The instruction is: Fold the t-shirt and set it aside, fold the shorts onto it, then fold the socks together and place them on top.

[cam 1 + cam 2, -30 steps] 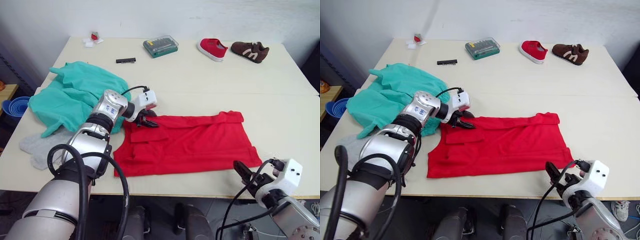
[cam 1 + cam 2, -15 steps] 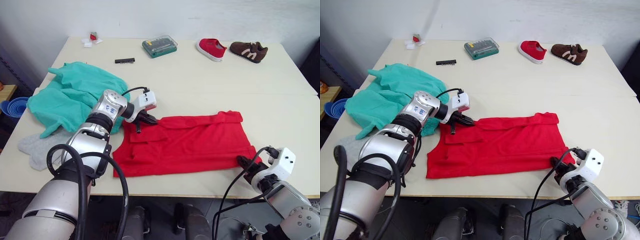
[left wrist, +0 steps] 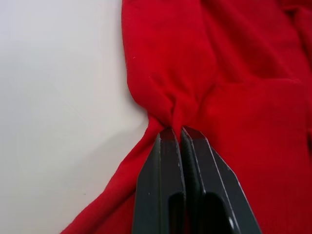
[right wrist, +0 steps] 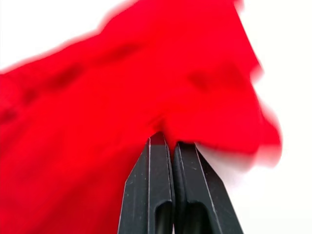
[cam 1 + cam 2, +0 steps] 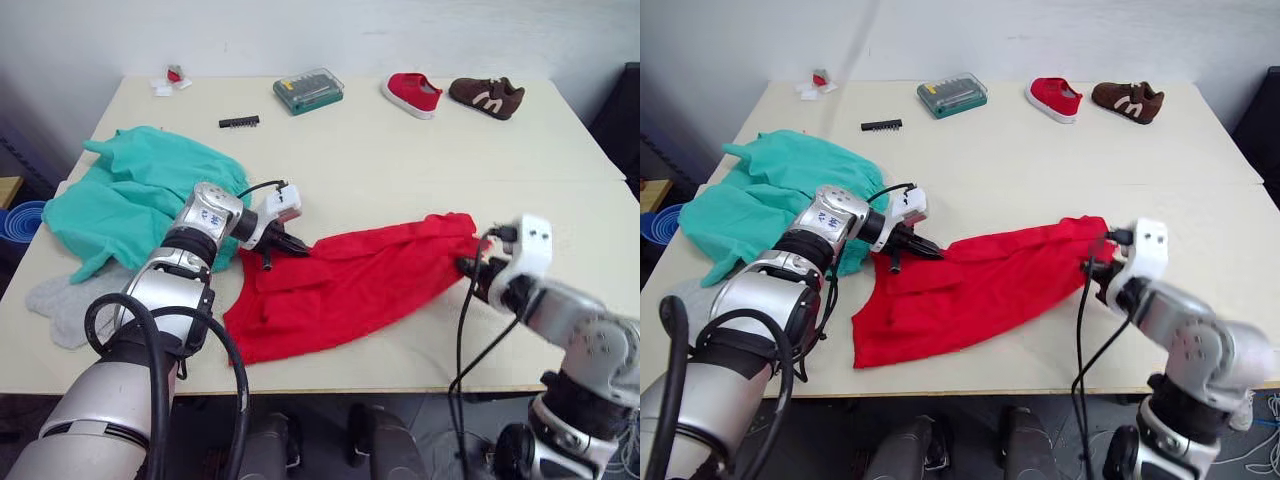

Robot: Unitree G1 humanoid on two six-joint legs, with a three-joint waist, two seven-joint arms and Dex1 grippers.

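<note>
A: Why is the t-shirt (image 5: 345,285) bunched near the table's (image 5: 420,160) front edge?

B: Each gripper pinches it. The right gripper (image 4: 164,141) has its fingers pressed together on the hem end, lifting that corner, I'd say to carry it across for a fold. The left gripper (image 3: 176,131) clamps a pleat by the collar, probably as an anchor.

A: And the count, going back?

B: One shirt; grey socks (image 5: 62,305) at the left edge, too bunched to count; one pair of teal shorts (image 5: 130,195) beyond them. Farthest: one bit case (image 5: 308,89), two shoes (image 5: 412,94).
</note>
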